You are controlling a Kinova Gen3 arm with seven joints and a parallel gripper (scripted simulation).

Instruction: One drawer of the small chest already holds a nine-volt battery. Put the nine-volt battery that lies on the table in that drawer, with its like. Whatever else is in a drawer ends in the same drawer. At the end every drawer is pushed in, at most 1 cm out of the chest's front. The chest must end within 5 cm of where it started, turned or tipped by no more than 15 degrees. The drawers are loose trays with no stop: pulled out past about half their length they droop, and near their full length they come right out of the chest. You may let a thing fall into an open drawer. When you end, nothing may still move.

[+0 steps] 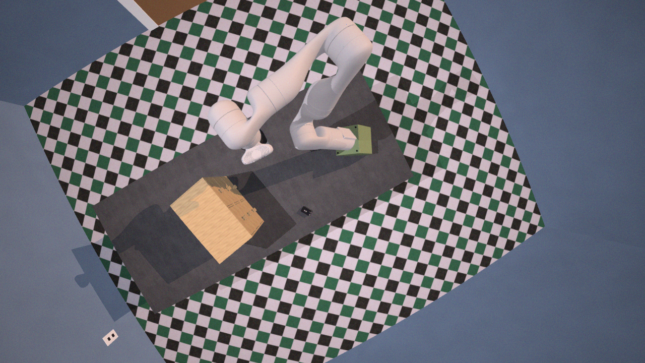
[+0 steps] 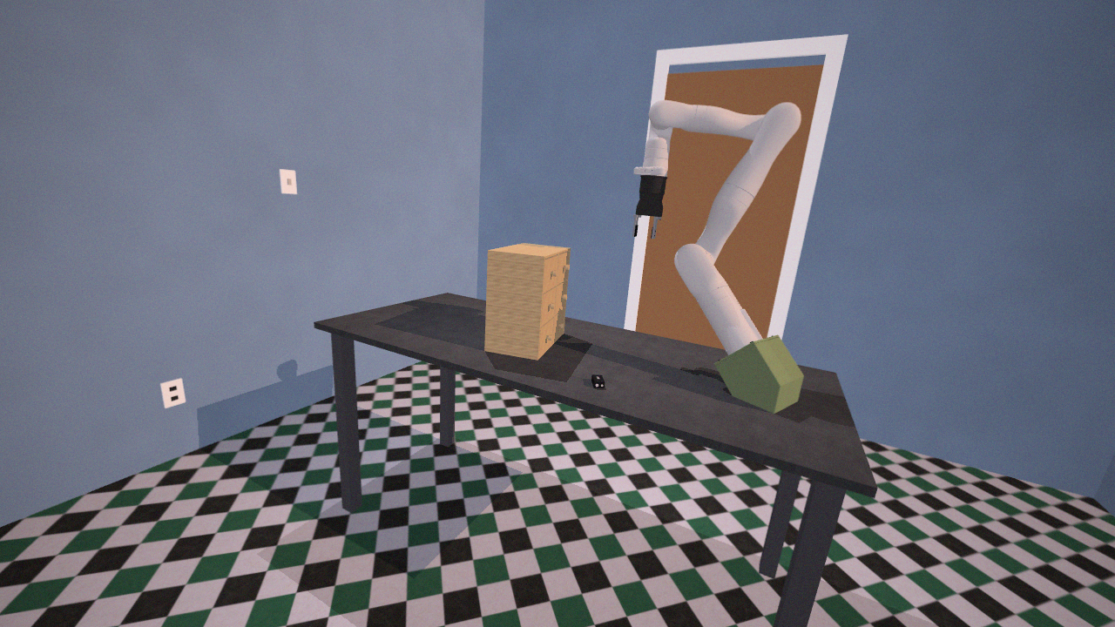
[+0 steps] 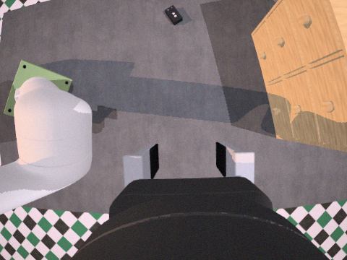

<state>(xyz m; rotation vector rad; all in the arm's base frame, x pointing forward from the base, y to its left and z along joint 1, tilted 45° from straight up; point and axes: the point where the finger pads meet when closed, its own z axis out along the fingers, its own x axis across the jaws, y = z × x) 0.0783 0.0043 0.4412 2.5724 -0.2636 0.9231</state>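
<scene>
The nine-volt battery (image 1: 306,210) (image 2: 598,380) (image 3: 173,15), small and black with pale marks, lies on the dark table (image 1: 283,180) (image 2: 670,405) (image 3: 144,47), in front of the chest and near the table's long edge. The small wooden chest (image 1: 211,221) (image 2: 514,304) (image 3: 307,72) stands upright with two columns of knobbed drawers, all looking pushed in. The drawers' contents are hidden. My gripper (image 2: 645,232) (image 3: 187,155) is open and empty, pointing down high above the table beside the chest's front. In the top view its fingers are hidden under the arm.
The green base block (image 1: 364,139) (image 2: 764,374) (image 3: 40,74) carries the arm at the other end of the table. The arm (image 1: 288,81) (image 2: 733,194) arches high over the table's far side. Shadows of the arm and chest fall across the table.
</scene>
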